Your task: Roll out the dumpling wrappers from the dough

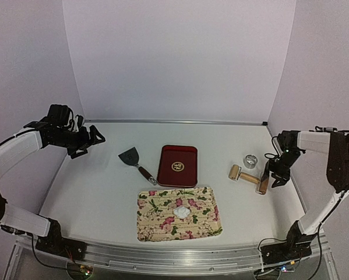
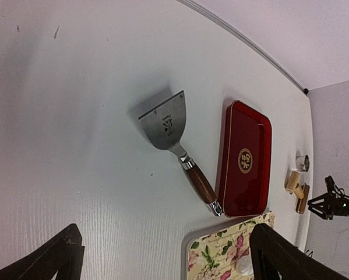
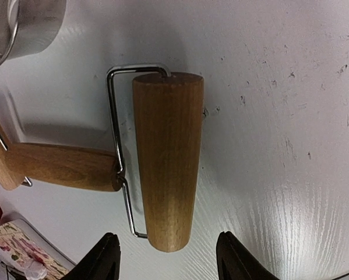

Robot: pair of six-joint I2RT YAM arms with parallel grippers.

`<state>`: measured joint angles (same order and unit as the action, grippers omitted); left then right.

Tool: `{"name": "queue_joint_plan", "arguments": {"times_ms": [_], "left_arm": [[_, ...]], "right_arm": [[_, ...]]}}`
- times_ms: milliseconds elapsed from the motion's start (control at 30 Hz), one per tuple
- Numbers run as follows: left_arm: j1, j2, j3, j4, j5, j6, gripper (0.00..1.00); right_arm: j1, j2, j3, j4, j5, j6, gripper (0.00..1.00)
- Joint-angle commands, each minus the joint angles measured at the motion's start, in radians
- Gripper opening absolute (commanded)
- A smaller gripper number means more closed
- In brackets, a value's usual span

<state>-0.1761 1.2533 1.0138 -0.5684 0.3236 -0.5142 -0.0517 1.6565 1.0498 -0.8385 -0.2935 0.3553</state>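
Note:
A white lump of dough (image 1: 182, 211) lies on the floral board (image 1: 154, 224). No flat round wrapper shows in any view. The wooden rolling pin (image 1: 261, 185) lies on the table at the right, with its handle (image 1: 247, 177) pointing left. My right gripper (image 1: 276, 175) is open just above it. In the right wrist view the wide roller (image 3: 165, 157) ends just inside the gap between my open fingers (image 3: 168, 262), not touching them. My left gripper (image 1: 91, 140) is open and empty, raised at the far left. Its view (image 2: 168, 262) looks down on the table.
A metal scraper (image 1: 137, 160) with a wooden handle lies left of the red tray (image 1: 189, 153), both behind the board. A shiny metal ring (image 1: 251, 160) stands behind the rolling pin and shows in the right wrist view (image 3: 23, 23). White walls close the table's back and sides.

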Motion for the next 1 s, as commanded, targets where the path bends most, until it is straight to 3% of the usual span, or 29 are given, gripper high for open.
{"name": "queue_joint_plan", "arguments": {"times_ms": [0, 400, 567, 700, 967], "left_arm": [[-0.006, 0.004, 0.022, 0.049, 0.074, 0.049, 0.99], [-0.069, -0.083, -0.028, 0.169, 0.128, 0.098, 0.99], [-0.111, -0.125, -0.058, 0.251, 0.158, 0.117, 0.99], [-0.223, -0.126, -0.065, 0.344, 0.132, 0.169, 0.99], [-0.478, 0.018, 0.006, 0.488, 0.062, 0.251, 0.96]], "right_arm": [[-0.001, 0.071, 0.049, 0.046, 0.035, -0.009, 0.55], [-0.001, 0.231, 0.12, 0.094, 0.099, -0.081, 0.43], [0.0, 0.263, 0.146, 0.096, 0.08, -0.102, 0.22], [-0.001, 0.182, 0.141, 0.074, 0.037, -0.108, 0.02], [0.005, -0.116, 0.149, -0.118, -0.129, -0.097, 0.0]]}}
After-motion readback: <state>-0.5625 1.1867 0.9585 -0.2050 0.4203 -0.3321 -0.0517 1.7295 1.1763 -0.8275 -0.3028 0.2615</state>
